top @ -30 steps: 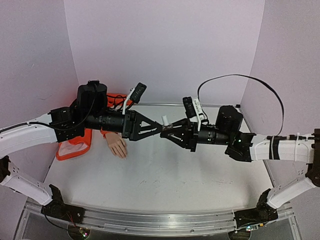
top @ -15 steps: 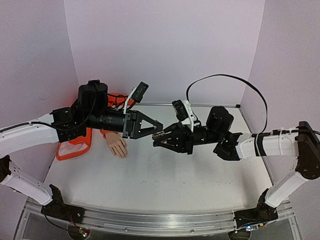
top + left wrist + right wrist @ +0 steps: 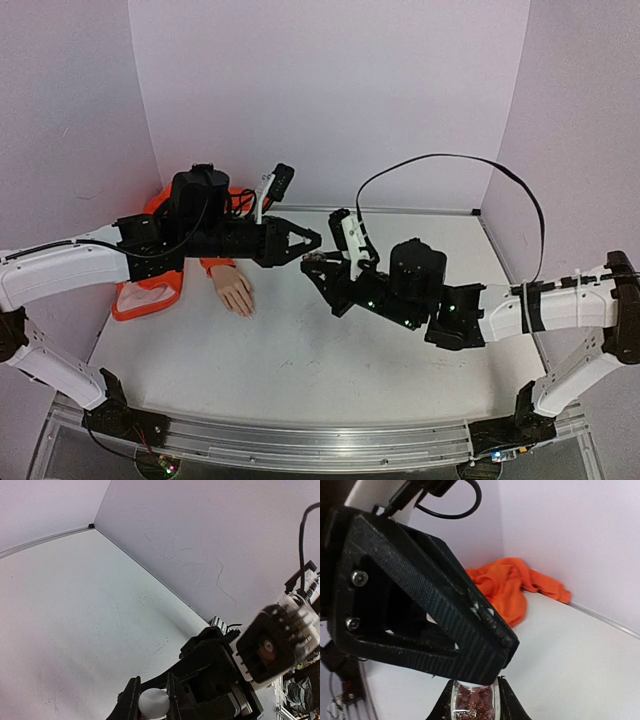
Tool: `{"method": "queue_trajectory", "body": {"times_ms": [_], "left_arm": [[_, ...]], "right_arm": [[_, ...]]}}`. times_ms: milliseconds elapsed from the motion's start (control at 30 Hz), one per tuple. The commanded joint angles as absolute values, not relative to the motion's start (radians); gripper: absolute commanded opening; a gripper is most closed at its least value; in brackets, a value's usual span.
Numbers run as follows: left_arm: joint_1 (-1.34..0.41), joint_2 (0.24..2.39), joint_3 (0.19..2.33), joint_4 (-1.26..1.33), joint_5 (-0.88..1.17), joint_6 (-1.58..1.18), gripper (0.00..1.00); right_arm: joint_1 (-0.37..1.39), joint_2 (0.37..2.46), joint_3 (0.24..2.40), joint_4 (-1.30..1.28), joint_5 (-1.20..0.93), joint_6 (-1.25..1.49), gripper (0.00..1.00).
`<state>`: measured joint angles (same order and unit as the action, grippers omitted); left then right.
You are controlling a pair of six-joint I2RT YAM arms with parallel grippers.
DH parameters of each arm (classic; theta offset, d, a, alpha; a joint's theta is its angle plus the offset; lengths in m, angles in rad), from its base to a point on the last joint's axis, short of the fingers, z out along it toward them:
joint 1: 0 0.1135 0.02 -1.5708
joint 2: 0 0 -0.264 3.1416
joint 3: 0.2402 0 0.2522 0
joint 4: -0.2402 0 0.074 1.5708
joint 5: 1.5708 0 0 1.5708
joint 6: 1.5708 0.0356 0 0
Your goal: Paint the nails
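White flat surface (image 3: 330, 380) boxed by pale lilac walls (image 3: 330, 100) on the left, far and right sides. Two white-and-black arms reach in from the near corners and meet above the surface, a little left of centre and toward the far side. Left claw (image 3: 312, 240) points right; right claw (image 3: 310, 262) points left and far, its tip just beside and under the left one. A black cable (image 3: 450, 160) loops above the right arm. Crumpled orange fabric sleeve (image 3: 150, 295) lies at the far left, partly under the left arm. Small flesh-coloured mannequin hand (image 3: 233, 290) sticks out of it, flat on the surface, fingers toward the near side. Right wrist view: right claw is clamped on a small clear glass bottle (image 3: 473, 701) holding red glittery stuff, with the left claw's black tip directly above the bottle. Left wrist view: left claw is closed on a pale round cap (image 3: 153, 703). Cannot tell whether the cap sits on the bottle or is off it. The nails (image 3: 244, 310) are at the near ends of the mannequin fingers, left of and near both claws but apart from them; too small to make out one by one.
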<state>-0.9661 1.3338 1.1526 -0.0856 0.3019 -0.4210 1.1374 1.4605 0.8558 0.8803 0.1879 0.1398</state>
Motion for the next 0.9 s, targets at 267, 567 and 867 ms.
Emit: {"method": "queue_trajectory", "body": {"times_ms": [267,567,867], "left_arm": [[-0.994,1.377,1.243,-0.165,0.312,-0.438,0.11],[-0.994,1.312,1.222,-0.159,0.413,-0.397,0.70],[-1.020,1.280,1.177,-0.062,0.537,-0.420,0.74]], "right_arm": [[1.092,1.421,0.884,0.972,0.140,-0.060,0.00],[0.911,1.294,0.795,0.986,-0.579,0.076,0.00],[0.888,1.373,0.824,1.103,-0.911,0.237,0.00]]}}
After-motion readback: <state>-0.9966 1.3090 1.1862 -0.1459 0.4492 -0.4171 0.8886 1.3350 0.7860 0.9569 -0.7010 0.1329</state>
